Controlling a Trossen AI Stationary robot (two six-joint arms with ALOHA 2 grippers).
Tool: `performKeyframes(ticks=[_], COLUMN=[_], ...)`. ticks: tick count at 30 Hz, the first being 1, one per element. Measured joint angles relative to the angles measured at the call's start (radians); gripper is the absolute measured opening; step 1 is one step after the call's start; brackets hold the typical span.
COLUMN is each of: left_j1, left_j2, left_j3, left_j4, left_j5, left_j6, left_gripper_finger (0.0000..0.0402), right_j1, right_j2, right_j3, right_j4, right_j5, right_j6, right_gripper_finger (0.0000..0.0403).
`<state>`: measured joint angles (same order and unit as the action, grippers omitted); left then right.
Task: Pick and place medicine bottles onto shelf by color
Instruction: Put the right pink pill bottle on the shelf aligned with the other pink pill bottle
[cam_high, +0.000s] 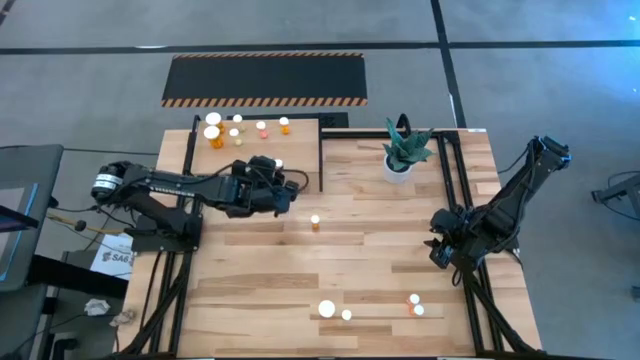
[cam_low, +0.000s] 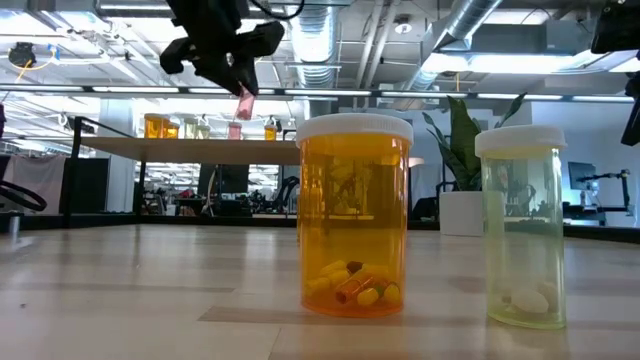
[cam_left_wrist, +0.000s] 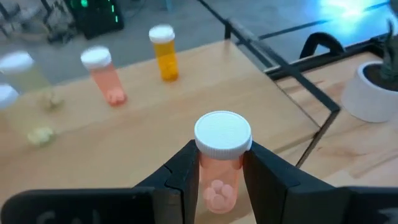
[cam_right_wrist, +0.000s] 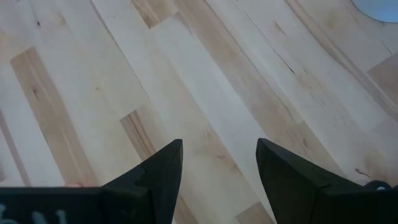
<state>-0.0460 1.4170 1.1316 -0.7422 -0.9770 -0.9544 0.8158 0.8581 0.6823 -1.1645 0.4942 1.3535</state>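
Pink-bodied medicine bottle (cam_left_wrist: 219, 174) clamped between left fingers (cam_left_wrist: 180, 180); right fingers (cam_right_wrist: 163, 167) spread, empty.

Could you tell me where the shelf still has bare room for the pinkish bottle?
The shelf is bare toward its end nearest the plant pot. Its far end is crowded with bottles. The left gripper holds the pinkish bottle above the shelf.

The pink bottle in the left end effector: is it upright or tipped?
Upright: the pink bottle stands cap-up between the left end effector's fingers.
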Motion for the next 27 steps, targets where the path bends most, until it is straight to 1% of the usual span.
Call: performKeyframes(ticks=[2,5,9,15,18,22,24,27], left_j1=[0.03,0.076,0.136,0.212,0.237,0.262,0.266,0.265], left_j2=[0.0,0.0,0.0,0.0,0.008,0.015,0.025,0.035], left_j3=[0.0,0.0,0.0,-0.007,-0.008,-0.009,-0.009,-0.008], left_j4=[0.002,0.002,0.02,0.131,0.151,0.15,0.138,0.115], left_j5=[0.03,0.027,0.022,-0.011,-0.038,-0.042,-0.045,-0.081], left_j6=[-0.018,-0.026,0.031,0.055,0.055,0.061,0.039,-0.01], left_gripper_finger=[0.0095,0.0095,0.0095,0.0095,0.0095,0.0095,0.0095,0.0095], right_j1=[0.0,0.0,0.0,0.0,0.0,0.0,0.0,0.0], right_j2=[0.0,0.0,0.0,0.0,0.0,0.0,0.0,0.0], right_j3=[0.0,0.0,0.0,0.0,0.0,0.0,0.0,0.0], right_j4=[0.0,0.0,0.0,0.0,0.0,0.0,0.0,0.0], right_j5=[0.0,0.0,0.0,0.0,0.0,0.0,0.0,0.0], right_j6=[0.0,0.0,0.0,0.0,0.0,0.0,0.0,0.0], right_gripper_finger=[0.0226,0.0226,0.0226,0.0226,0.0226,0.0226,0.0226,0.0226])
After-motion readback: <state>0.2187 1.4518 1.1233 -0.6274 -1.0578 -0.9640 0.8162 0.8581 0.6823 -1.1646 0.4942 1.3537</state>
